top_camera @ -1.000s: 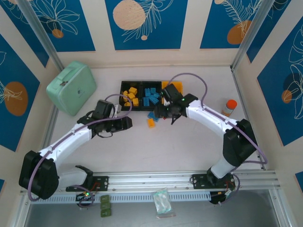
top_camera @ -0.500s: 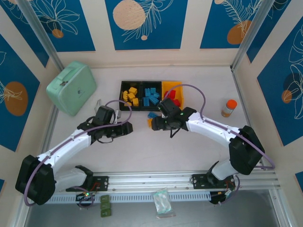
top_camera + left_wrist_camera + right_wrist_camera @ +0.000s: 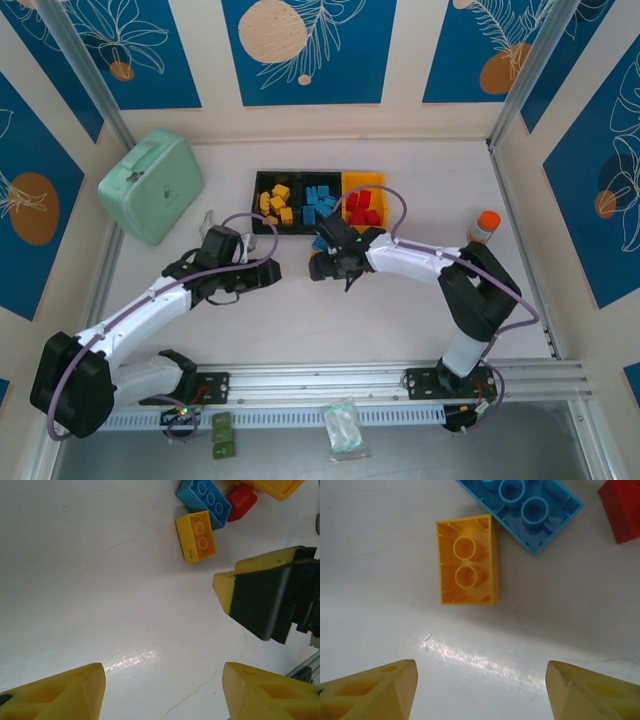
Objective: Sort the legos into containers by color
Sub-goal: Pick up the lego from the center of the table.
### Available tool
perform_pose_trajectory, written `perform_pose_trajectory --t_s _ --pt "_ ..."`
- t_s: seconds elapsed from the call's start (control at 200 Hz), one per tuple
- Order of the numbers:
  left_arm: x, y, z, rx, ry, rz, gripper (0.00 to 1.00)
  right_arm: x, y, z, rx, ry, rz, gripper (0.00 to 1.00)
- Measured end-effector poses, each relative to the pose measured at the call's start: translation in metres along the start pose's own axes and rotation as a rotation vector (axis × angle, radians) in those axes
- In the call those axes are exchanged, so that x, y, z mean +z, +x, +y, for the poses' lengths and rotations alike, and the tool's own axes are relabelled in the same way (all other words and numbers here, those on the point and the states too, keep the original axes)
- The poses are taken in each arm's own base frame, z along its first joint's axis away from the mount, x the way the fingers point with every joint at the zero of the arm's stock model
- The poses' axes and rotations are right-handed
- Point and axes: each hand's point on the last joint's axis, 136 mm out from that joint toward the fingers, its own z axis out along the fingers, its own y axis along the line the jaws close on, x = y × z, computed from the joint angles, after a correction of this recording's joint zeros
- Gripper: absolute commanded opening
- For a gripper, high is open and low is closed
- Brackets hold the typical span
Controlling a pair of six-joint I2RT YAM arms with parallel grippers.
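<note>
Three joined containers stand at the back centre: a black bin (image 3: 262,187) of yellow legos, a black bin (image 3: 320,181) of blue ones, and a yellow bin (image 3: 363,181) of red ones. Loose in front of them lie a yellow-orange brick (image 3: 467,574), hollow side up, a blue brick (image 3: 520,505) and a red brick (image 3: 621,510). My right gripper (image 3: 481,680) hangs open just short of the yellow-orange brick, holding nothing. Left of it, over bare table, my left gripper (image 3: 164,680) is open and empty, and its camera sees the same yellow-orange brick (image 3: 196,535) and one right finger (image 3: 260,597).
A mint-green case (image 3: 152,185) sits at the back left. An orange-capped bottle (image 3: 486,225) stands at the right. The two grippers are close together in front of the bins. A metal rail (image 3: 380,378) runs along the near edge.
My right gripper has come back from over the yellow bin to the loose bricks, and its jaws have widened. The left arm shifted slightly at first, then stayed put.
</note>
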Motion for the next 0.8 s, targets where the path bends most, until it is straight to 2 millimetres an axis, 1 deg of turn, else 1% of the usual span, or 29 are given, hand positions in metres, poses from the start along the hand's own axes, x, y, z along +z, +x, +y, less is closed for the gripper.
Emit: perform_pose_trajectory --t_s 0.11,0.255,0.365,0.455,0.53,0.685,0.745,0.8 --pt "0.000 0.001 0.001 -0.001 -0.003 0.003 0.63 0.009 -0.012 0.005 -0.008 0.010 -0.011 0.68" --pt "0.000 0.001 0.001 -0.001 -0.003 0.003 0.63 0.023 -0.024 0.009 -0.016 0.031 -0.013 0.62" --pt "0.000 0.001 0.001 -0.001 -0.003 0.003 0.63 0.036 -0.027 0.008 -0.025 0.053 -0.001 0.50" --pt "0.000 0.001 0.002 -0.001 -0.006 0.001 0.63 0.042 -0.024 0.005 -0.026 0.071 0.018 0.40" --pt "0.000 0.000 0.002 -0.001 -0.009 -0.001 0.63 0.042 -0.023 0.003 -0.030 0.084 0.020 0.36" --pt "0.000 0.000 0.003 -0.001 -0.012 -0.004 0.63 0.039 -0.018 0.008 -0.050 0.092 0.022 0.33" --pt "0.001 0.000 0.004 -0.002 -0.015 -0.004 0.63 0.034 -0.013 0.012 -0.063 0.088 0.024 0.33" --pt "0.001 0.000 0.004 -0.002 -0.017 -0.005 0.63 0.025 -0.009 0.015 -0.074 0.081 0.022 0.33"
